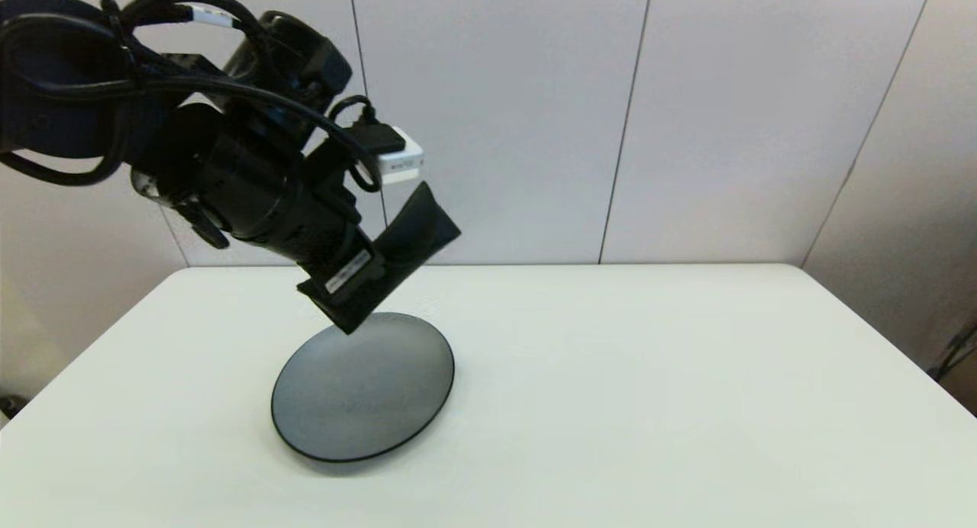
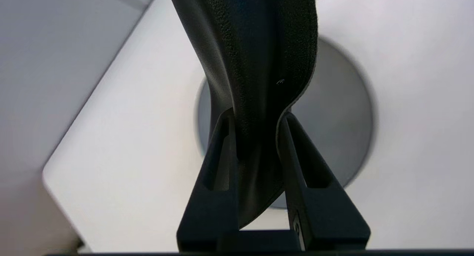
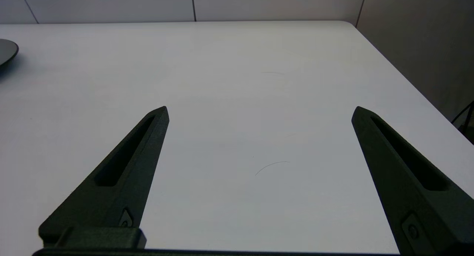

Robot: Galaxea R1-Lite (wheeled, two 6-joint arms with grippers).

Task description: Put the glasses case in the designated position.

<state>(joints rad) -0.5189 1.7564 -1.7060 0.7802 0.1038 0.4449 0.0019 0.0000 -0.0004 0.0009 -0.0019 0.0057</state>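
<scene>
- Left gripper (image 2: 255,119) is pinching the small black leather-like glasses case (image 1: 404,246) up over the round grey black-rimmed plate (image 1: 362,391).
- Right gripper (image 3: 259,111) is idling wide open over the white table (image 3: 237,63).

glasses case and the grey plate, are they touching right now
Apart. The head view shows the glasses case held in the air by the left gripper, above the plate.
</scene>
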